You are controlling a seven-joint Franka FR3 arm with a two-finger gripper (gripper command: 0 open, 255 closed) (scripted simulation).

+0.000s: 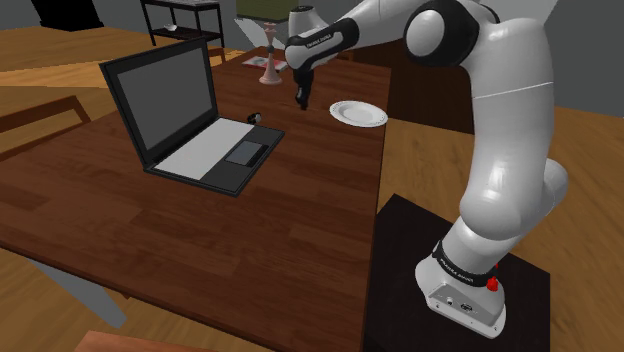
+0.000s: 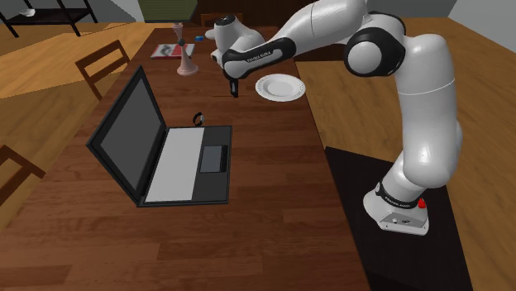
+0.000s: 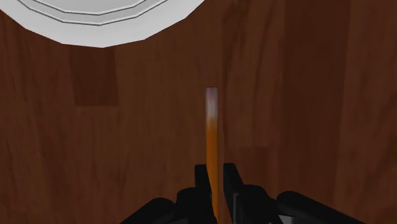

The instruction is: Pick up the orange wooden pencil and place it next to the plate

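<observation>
An orange pencil with a pale end sticks out from between my gripper's black fingers, which are shut on it. It hangs above the dark wooden table, and the white plate lies a short way beyond the pencil's tip. In the shoulder view my gripper points down just left of the plate. The second exterior view has the gripper left of the plate, above the table. The pencil is too thin to make out in either exterior view.
An open laptop stands on the table, with a small dark object beside its far corner. A pink stand and a book sit at the table's far end. A chair stands beside it.
</observation>
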